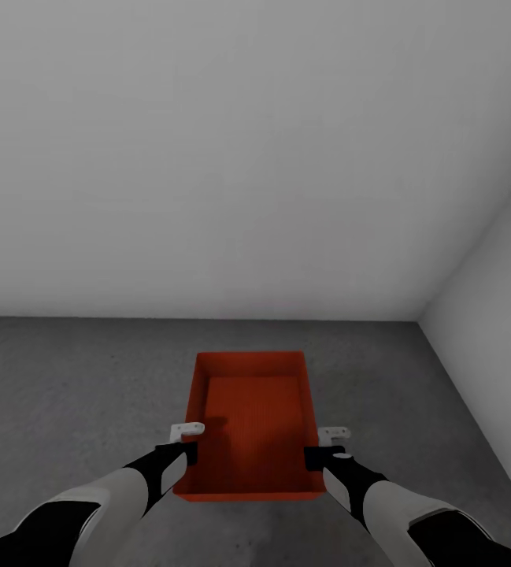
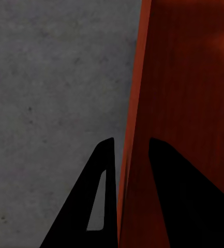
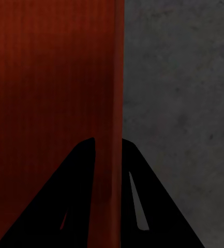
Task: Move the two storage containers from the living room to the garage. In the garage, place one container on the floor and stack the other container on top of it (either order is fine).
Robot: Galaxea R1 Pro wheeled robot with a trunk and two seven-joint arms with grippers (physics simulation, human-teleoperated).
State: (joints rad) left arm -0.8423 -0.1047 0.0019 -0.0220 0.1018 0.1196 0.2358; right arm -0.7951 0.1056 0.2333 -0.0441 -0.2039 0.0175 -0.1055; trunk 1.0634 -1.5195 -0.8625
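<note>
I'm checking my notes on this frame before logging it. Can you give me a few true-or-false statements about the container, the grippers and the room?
1. The storage container is orange-red and has no lid. True.
2. The left gripper straddles one side wall of the container, a finger on each face. True.
3. The right gripper hangs apart from the container. False: its fingers sit on either side of the opposite wall.
4. The floor is light wood planks. False: it is dark grey, mottled concrete.
5. A second container sits inside the first. False: its inside is bare.

container (image 1: pixel 251 425) over floor (image 1: pixel 66 378), wall (image 1: pixel 208 157) behind, arms at either side
</note>
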